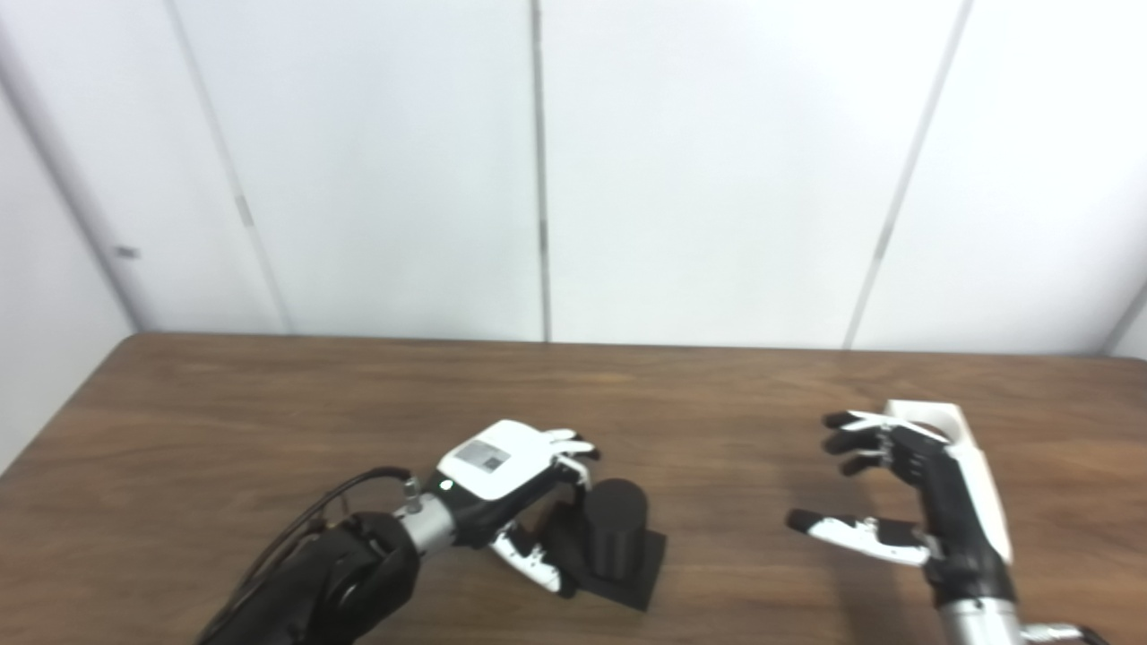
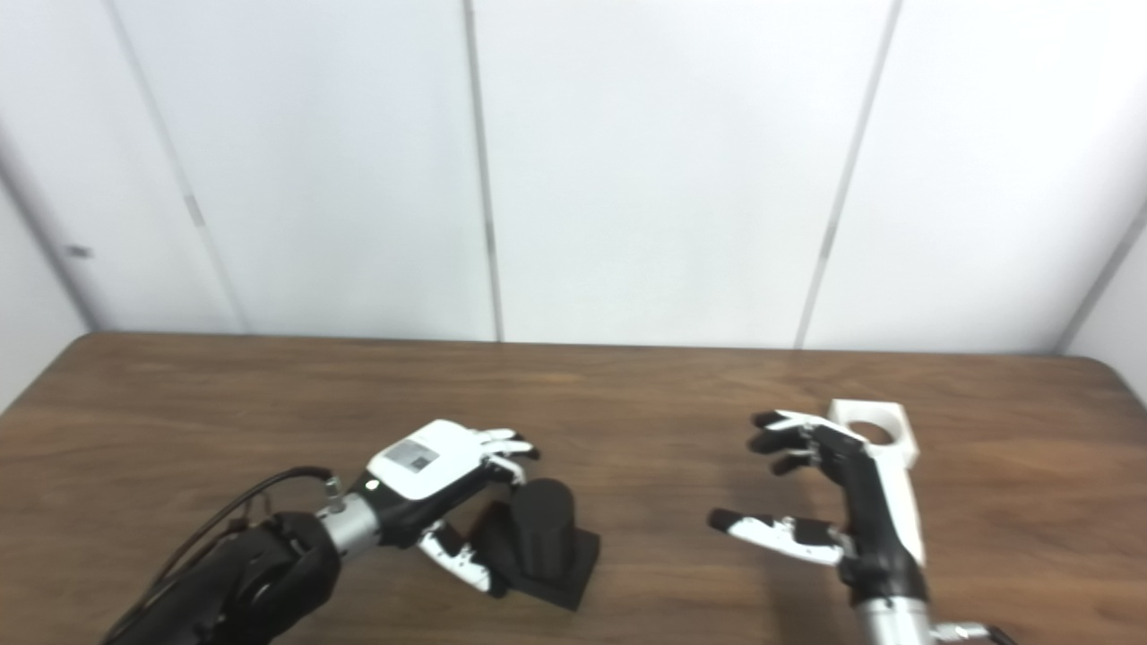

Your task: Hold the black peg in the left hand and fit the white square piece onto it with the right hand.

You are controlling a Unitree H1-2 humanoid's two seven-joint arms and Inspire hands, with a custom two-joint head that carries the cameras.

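Left hand (image 1: 511,488): we see it spread around the black peg (image 1: 616,528), not clearly gripping.
Black peg: upright on its square base on the table (image 1: 269,421).
Right hand (image 2: 829,502): spread, empty.
White square piece (image 2: 874,430): on the table just behind our right hand.

– where does everything sit from the peg?

– the peg (image 2: 544,524) stands upright on its base, on the table (image 2: 627,394), near the front edge and left of the middle. my left hand (image 2: 439,484) is just to its left, fingers reaching past its far left side, thumb low beside the base.

– and the square piece?

– the square piece (image 2: 874,432) lies on the table well to the right of the peg and a bit farther back. my right hand (image 2: 824,497) is between the two, just beside the piece.
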